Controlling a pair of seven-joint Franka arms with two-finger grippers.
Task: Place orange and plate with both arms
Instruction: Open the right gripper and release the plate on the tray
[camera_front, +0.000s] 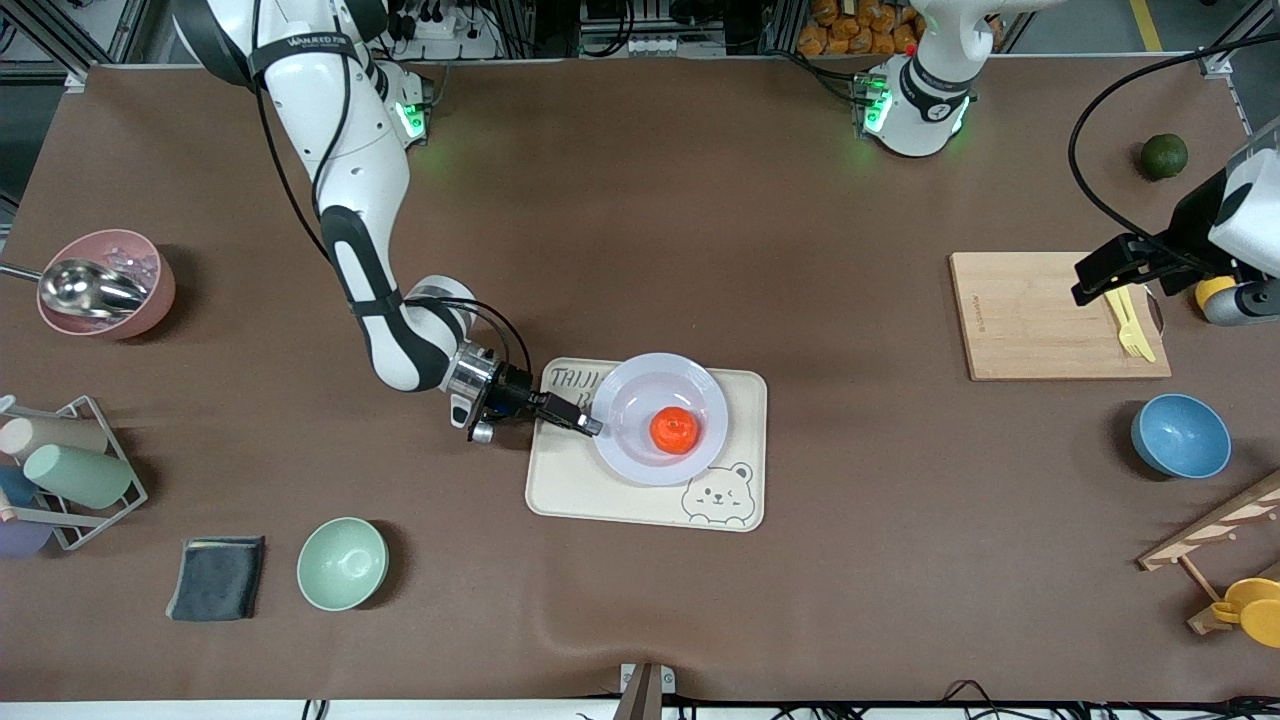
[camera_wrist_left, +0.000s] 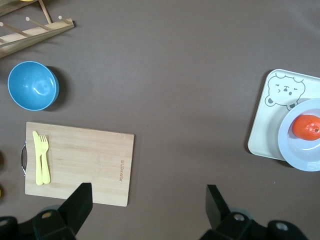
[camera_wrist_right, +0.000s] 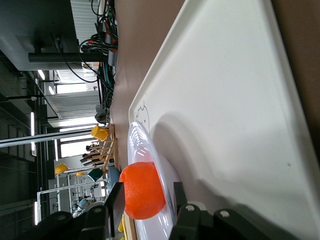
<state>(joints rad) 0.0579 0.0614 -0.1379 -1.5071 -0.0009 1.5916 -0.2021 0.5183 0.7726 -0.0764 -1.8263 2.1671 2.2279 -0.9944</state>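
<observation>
**Plate and orange on the bear tray**

The right gripper (camera_front: 588, 424) straddles the plate (camera_front: 628, 452) rim, fingers slightly apart. The orange (camera_front: 674, 430) sits in the plate, on the cream tray (camera_front: 570, 490). The left gripper (camera_wrist_left: 147, 200) hovers open over the cutting board (camera_front: 1030, 320).

Bare surface (camera_front: 850, 300) lies between the bear tray (camera_front: 570, 490) and the cutting board (camera_front: 1040, 320); the right end effector (camera_front: 590, 424) flanks the plate (camera_front: 625, 455) rim
</observation>
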